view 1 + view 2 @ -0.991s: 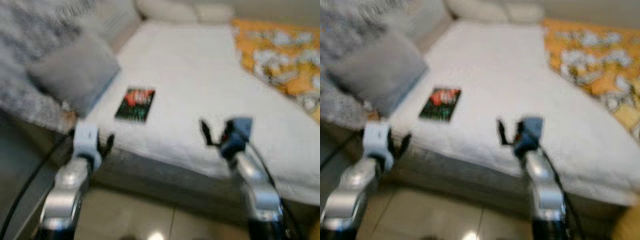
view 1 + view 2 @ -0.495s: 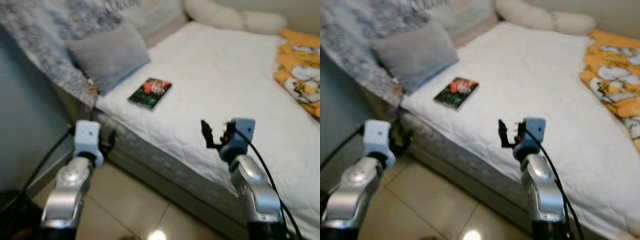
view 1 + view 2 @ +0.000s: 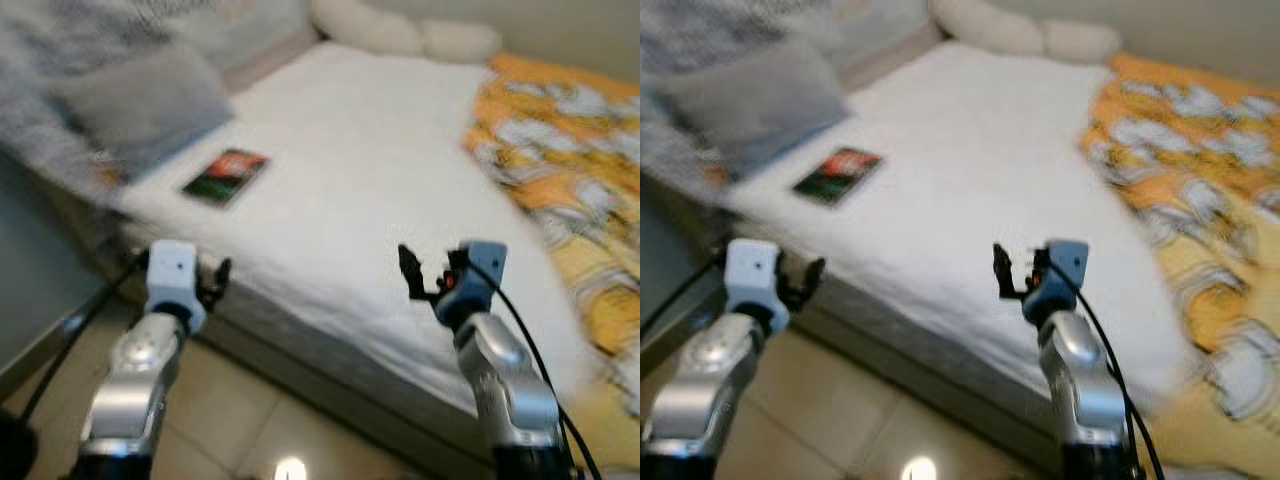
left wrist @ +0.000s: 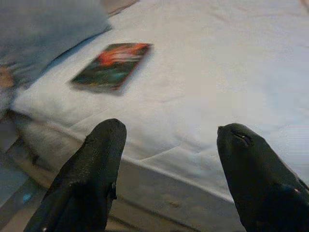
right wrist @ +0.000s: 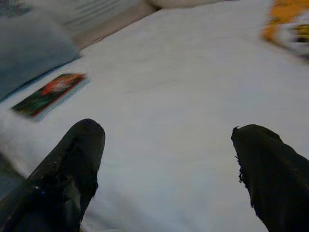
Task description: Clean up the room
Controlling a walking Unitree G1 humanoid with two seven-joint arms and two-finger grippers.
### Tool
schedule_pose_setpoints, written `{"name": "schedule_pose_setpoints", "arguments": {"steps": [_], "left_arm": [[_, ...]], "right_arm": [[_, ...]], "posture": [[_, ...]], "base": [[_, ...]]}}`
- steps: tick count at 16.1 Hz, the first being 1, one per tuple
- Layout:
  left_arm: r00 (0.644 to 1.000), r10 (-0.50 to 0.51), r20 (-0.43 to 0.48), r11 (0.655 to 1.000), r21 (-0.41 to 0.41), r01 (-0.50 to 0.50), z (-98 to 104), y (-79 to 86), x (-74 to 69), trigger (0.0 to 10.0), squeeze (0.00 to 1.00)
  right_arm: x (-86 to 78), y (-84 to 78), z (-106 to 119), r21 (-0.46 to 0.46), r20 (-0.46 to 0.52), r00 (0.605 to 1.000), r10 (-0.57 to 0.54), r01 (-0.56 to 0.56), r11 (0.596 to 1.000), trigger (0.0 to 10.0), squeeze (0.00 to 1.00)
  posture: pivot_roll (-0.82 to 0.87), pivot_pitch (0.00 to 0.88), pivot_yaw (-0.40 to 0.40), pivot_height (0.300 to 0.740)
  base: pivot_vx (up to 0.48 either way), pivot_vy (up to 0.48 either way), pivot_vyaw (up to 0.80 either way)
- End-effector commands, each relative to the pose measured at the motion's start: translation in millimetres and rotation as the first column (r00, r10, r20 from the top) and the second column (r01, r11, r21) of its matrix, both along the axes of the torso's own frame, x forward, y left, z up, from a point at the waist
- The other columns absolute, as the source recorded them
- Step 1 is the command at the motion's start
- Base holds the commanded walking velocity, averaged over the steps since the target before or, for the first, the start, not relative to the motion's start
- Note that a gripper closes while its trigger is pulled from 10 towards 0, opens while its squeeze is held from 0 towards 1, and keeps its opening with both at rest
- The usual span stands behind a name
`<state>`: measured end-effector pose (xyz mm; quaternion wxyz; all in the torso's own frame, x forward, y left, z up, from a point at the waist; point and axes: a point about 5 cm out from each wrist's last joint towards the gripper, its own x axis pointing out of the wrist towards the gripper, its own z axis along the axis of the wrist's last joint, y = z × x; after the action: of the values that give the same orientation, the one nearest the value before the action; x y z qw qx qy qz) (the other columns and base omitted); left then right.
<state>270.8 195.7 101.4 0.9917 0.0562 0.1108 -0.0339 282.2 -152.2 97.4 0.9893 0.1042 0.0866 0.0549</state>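
A wide bed with a white quilted cover [image 3: 380, 180] lies ahead, its near edge over a pale tiled floor [image 3: 230, 420]. An orange blanket with white patches [image 3: 570, 170] covers its right side, and a grey square cushion [image 3: 140, 100] sits at its left, with cream pillows [image 3: 400, 35] at the far end. A thin dark book with a red-and-green cover [image 3: 224, 176] lies flat near the cushion. The left gripper [image 4: 166, 159] hangs before the bed edge, fingers spread wide, empty. The right gripper [image 5: 166, 169] hovers above the cover, equally wide apart, empty.
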Motion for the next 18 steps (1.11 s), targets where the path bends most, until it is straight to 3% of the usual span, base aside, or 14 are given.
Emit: {"name": "schedule_pose_setpoints", "arguments": {"steps": [1,7,10,11,12,18], "left_arm": [[0.999,-0.032,-0.001,0.999,-0.005,0.032,-0.4,-10.6,1.0,10.0,0.0],[0.999,-0.044,0.007,0.999,-0.017,0.044,0.7,-13.0,3.1,10.0,0.0],[1.0,-0.029,-0.006,0.999,-0.041,0.029,0.3,-10.9,3.8,10.0,0.0],[1.0,-0.027,-0.007,0.999,-0.04,0.027,0.0,-10.1,3.8,10.0,0.0],[1.0,-0.025,-0.007,0.999,-0.039,0.024,-0.2,-9.3,3.9,10.0,0.0],[1.0,-0.021,-0.008,0.999,-0.038,0.021,0.3,-9.2,4.8,10.0,0.0]], "right_arm": [[-3.7,-10.4,-4.1,-0.009,-0.026,0.999,-0.037,0.037,0.999,10.0,1.0],[-1.1,-4.8,-1.9,0.009,-0.025,0.999,-0.041,0.041,0.999,10.0,1.0],[-0.6,-5.6,-1.3,0.008,-0.024,0.998,-0.049,0.05,0.999,10.0,1.0],[-0.7,-5.8,-1.5,0.005,-0.024,0.998,-0.051,0.051,0.999,10.0,0.89],[-1.0,-5.9,-2.1,0.0,-0.026,0.998,-0.051,0.051,0.999,10.0,0.0],[-0.7,-5.3,-4.4,-0.017,-0.041,0.998,-0.045,0.044,0.999,10.0,0.0]], "posture": [[0.01,0.0,0.04,0.74],[0.0,0.0,0.042,0.74],[0.0,0.0,0.045,0.74],[0.0,0.0,0.045,0.74],[0.0,0.0,0.045,0.74],[0.0,0.0,0.045,0.74]], "base": [[0.0,-0.48,-0.8],[0.0,-0.473,-0.79],[0.0,0.472,-0.7],[0.0,0.48,0.0],[0.0,0.48,0.0],[0.0,0.48,0.0]]}}
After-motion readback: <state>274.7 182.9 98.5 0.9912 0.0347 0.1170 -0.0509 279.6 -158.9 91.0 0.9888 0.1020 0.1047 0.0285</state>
